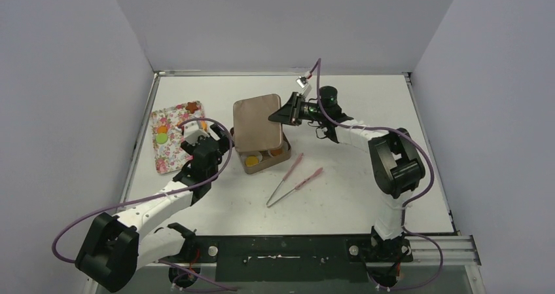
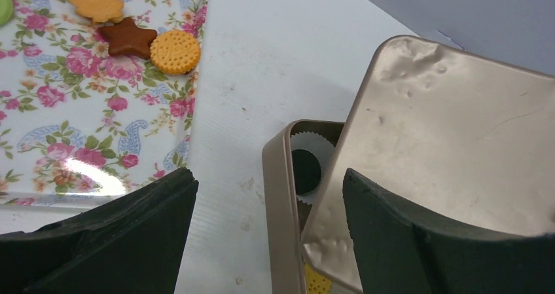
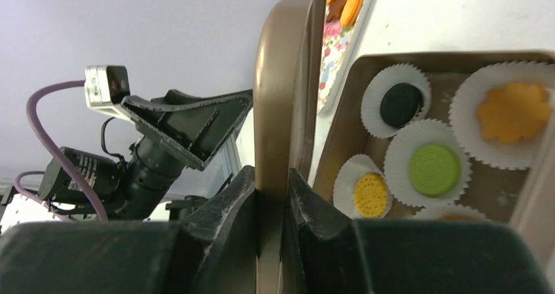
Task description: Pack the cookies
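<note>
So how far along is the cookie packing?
Done: cookies sit in paper cups inside the tin. In hand: right gripper pinches the lid, raised partly over the tin; left gripper is open by the tin. Left: loose cookies on the floral tray, lid not seated.

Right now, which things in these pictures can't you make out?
- Top view: the lid, held by the right gripper, covers most of the tin, hiding its contents.
- Right wrist view: the gripper hides most of the bottom cup and its cookie.
- Left wrist view: frame edges cut off the tray, so its cookies cannot be counted.
- Top view: tray cookies too small for surface patterns.
</note>
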Controlling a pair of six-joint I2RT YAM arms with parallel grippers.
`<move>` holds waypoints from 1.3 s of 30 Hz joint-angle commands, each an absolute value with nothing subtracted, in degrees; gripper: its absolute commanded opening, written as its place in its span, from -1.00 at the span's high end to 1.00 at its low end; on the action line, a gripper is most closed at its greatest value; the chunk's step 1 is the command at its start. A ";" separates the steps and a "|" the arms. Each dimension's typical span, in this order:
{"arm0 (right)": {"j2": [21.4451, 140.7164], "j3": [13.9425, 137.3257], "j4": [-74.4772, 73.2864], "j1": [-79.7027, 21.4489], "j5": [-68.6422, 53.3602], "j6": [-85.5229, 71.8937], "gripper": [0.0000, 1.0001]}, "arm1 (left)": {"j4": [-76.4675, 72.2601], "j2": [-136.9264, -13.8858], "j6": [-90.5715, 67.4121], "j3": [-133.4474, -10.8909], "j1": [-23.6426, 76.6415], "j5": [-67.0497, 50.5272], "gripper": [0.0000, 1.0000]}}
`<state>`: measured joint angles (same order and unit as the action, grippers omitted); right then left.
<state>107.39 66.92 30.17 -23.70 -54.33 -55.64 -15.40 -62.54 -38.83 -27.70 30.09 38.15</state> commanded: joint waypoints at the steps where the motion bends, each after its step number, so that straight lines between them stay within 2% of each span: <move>1: 110.18 71.55 33.28 -25.97 -57.83 -56.57 1.00 | -15.50 -63.16 -42.90 -27.19 27.81 38.66 -0.59; 15: 120.40 79.77 31.04 -25.94 -61.48 -57.48 0.96 | -18.67 -65.95 -44.47 -25.24 25.30 35.63 -0.58; 24: 122.17 78.32 30.59 -23.51 -64.02 -56.41 0.67 | -23.53 -73.18 -44.47 -26.66 21.41 21.42 -0.58; 33: 123.30 77.03 29.43 -21.77 -64.00 -54.37 0.39 | -26.87 -73.87 -43.02 -26.96 21.18 14.37 -0.58; 39: 122.77 79.83 17.72 -21.27 -60.97 -45.68 0.25 | -26.27 -75.19 -43.42 -27.53 21.18 12.98 -0.56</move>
